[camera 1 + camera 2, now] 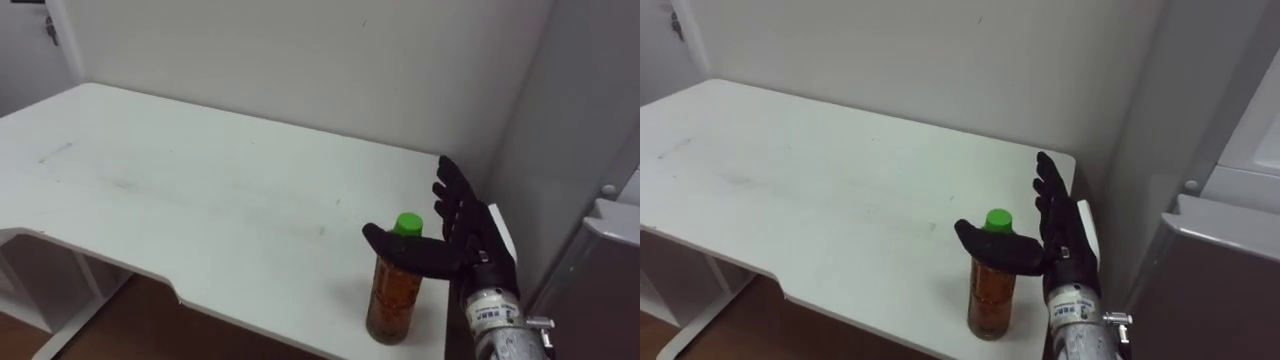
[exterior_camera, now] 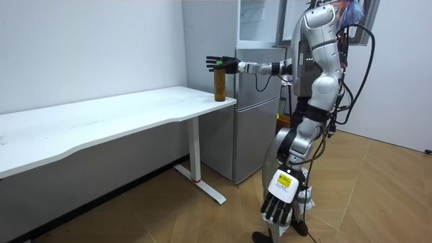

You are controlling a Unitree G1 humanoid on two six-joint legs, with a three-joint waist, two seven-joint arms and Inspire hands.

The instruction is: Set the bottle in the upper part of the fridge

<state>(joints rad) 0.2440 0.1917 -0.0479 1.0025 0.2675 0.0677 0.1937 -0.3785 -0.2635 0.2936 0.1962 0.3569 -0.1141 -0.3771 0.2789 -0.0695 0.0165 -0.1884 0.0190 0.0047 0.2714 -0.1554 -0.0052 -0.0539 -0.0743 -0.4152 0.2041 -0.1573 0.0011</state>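
While its fingers are held straight and level, the right hand (image 1: pixel 470 235) stands unclosed just beside the bottle (image 1: pixel 392 295), with the thumb reaching across the front of the bottle's neck below the green cap (image 1: pixel 407 222). The bottle, filled with amber liquid, stands upright near the right front corner of the white table (image 1: pixel 200 180). Next to that table end stands the fridge (image 2: pixel 256 115). The left hand (image 2: pixel 278 202) hangs relaxed by the robot's leg.
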